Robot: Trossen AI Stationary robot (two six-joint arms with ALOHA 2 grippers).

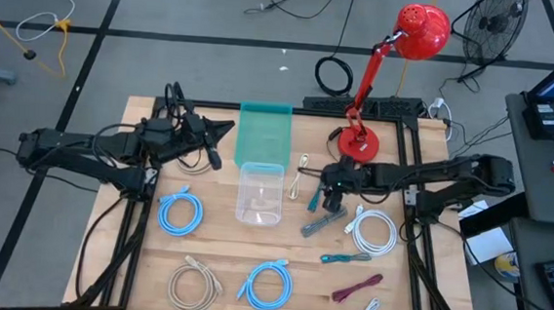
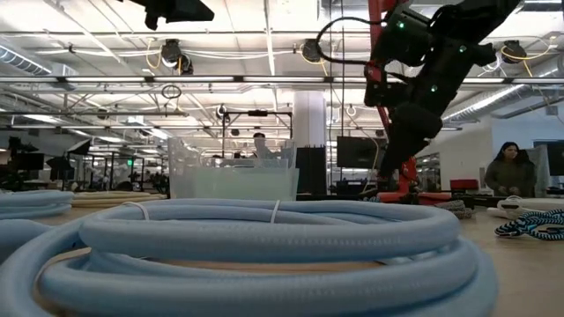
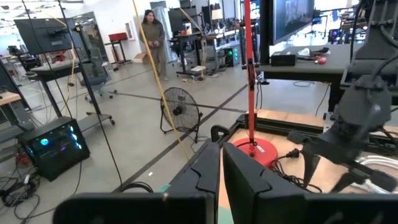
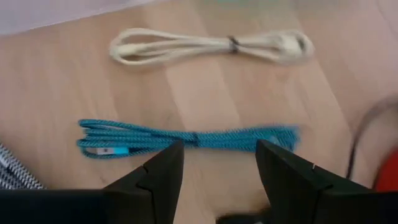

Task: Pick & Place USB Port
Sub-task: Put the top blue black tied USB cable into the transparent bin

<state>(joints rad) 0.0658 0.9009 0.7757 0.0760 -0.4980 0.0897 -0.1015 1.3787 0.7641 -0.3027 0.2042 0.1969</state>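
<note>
A teal braided USB cable bundle (image 4: pixel 186 138) lies flat on the wooden table (image 1: pixel 221 259), just right of the clear container (image 1: pixel 260 193). A cream cable bundle (image 4: pixel 211 46) lies beside it. My right gripper (image 4: pixel 217 168) is open and slants down over the teal bundle (image 1: pixel 314 197), one finger on either side of the bundle's middle, touching nothing. My left gripper (image 3: pixel 221 177) is shut and hovers level above the table's far left, beside the green lid (image 1: pixel 264 130).
Blue cable coils (image 1: pixel 180 212) (image 1: pixel 266 283), a beige coil (image 1: pixel 195 284), a white coil (image 1: pixel 374 230), a grey braided bundle (image 1: pixel 323 222) and more small bundles (image 1: pixel 358 288) lie about. A red desk lamp (image 1: pixel 356 141) stands at the far right. A person (image 2: pixel 507 172) is beyond the table.
</note>
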